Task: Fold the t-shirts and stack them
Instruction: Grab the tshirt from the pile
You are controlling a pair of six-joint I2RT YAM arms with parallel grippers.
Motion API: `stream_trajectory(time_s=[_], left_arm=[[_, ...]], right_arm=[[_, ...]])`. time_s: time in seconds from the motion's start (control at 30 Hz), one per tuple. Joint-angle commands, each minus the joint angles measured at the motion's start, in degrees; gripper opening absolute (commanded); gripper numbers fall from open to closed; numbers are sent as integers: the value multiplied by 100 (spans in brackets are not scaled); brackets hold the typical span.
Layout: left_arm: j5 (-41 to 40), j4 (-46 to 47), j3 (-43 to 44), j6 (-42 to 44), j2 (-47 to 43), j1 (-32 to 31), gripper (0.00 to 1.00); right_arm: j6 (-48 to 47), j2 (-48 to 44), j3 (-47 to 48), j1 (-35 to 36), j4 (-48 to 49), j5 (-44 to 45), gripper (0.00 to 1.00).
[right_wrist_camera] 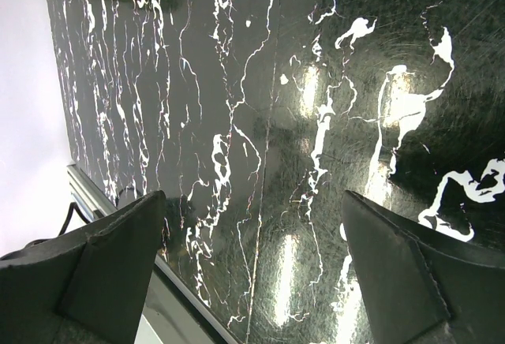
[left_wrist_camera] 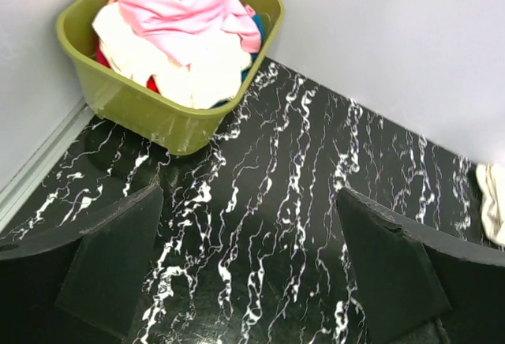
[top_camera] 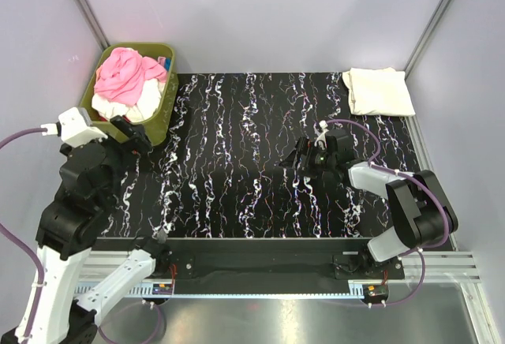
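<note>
A crumpled bright pink t-shirt [top_camera: 122,74] tops a heap of cream and white t-shirts [top_camera: 140,110] in the olive-green bin [top_camera: 167,99] at the back left. One cream t-shirt [top_camera: 379,91] lies folded flat at the back right corner. My left gripper [top_camera: 140,137] hangs open just in front of the bin, nothing between its fingers. The left wrist view shows the pink t-shirt [left_wrist_camera: 185,1], the cream t-shirts [left_wrist_camera: 197,68] and the bin [left_wrist_camera: 158,115] beyond the open left gripper [left_wrist_camera: 248,265]. My right gripper [top_camera: 302,155] stands open and empty over the middle of the table, as the right wrist view confirms for the right gripper [right_wrist_camera: 252,273].
The black marbled table top [top_camera: 237,170] runs between both grippers. Grey walls close the back and sides. A metal rail [top_camera: 276,269] borders the near edge. A sliver of the folded cream t-shirt [left_wrist_camera: 493,202] shows at the left wrist view's right edge.
</note>
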Motion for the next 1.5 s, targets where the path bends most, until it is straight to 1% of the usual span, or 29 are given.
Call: stream_trajectory(time_s=[0.0,0.03,0.1,0.13,0.17,0.23,0.33,0.4,0.43,0.47,0.5,0.57,0.6,0.63,0.67,0.7,0.73,0.77,0.8,0.83,0.87,0.9,0.93,1.0,1.07,1.17,1.4,1.47], left_arm=[[-436,-126,331,-140,322,6,99],[-410,-91,359,-43,314,6,99],[-42,347,220,369,113,6,99],[195,540,131,571,-2,6,99],[789,951,52,991,-107,6,99],[1119,1384,-360,1336,-424,6,99],[428,1850,-625,1617,-443,6,99],[277,2175,-826,1794,-381,6,99],[198,2699,-975,1934,-398,6,99],[75,2922,-1090,2144,-372,6,99],[-39,2976,-1013,2172,-146,6,99],[-119,2417,-558,2191,407,119,99],[-128,2119,-190,2103,1124,207,99],[28,1637,353,1885,1470,495,99],[265,1467,637,1778,2074,698,99],[554,1343,832,1681,2341,926,99],[1062,1203,1242,1463,2596,1355,99],[1224,1080,1508,1313,3191,1559,99],[1373,887,1806,1163,3527,1770,99],[1653,467,2227,901,3896,2146,99],[1760,254,2979,776,4639,2324,99],[2066,-148,3457,645,5030,2657,99],[2174,-291,4210,609,5738,2799,99],[2219,-599,4979,564,6393,3098,99],[2350,-583,5716,678,7112,3239,99],[2341,-390,6115,810,7747,3415,99],[2605,418,6151,1143,8539,3828,99],[2596,507,6221,1197,8812,3890,99]], right_arm=[[-61,60,232,20,-29,-45,100],[-52,60,232,20,-29,-53,100],[-61,69,241,20,-37,-45,100],[-61,69,241,20,-37,-45,100],[-61,69,232,20,-46,-45,100],[-52,78,250,20,-46,-36,100],[-61,87,258,20,-64,-44,100],[-52,95,258,20,-73,-45,100],[-61,96,267,20,-73,-45,100],[-61,113,267,20,-81,-53,100],[-69,113,267,20,-81,-62,100],[-70,113,267,20,-81,-62,100],[-61,113,276,20,-81,-53,100],[-61,113,267,20,-81,-53,100],[-61,122,267,20,-81,-53,100],[-69,122,267,29,-81,-53,100],[-61,131,285,20,-73,-71,100],[-69,139,285,20,-81,-54,100],[-61,140,285,20,-81,-62,100],[-52,157,285,20,-81,-71,100],[-52,166,285,20,-81,-45,100],[-52,166,267,20,-73,-45,99],[-43,157,267,20,-38,-10,100],[-34,131,206,20,32,-18,100],[-26,113,179,20,77,-18,100],[-43,183,197,29,138,-106,100],[10,306,171,29,349,-229,100],[10,342,188,20,376,-273,100]])
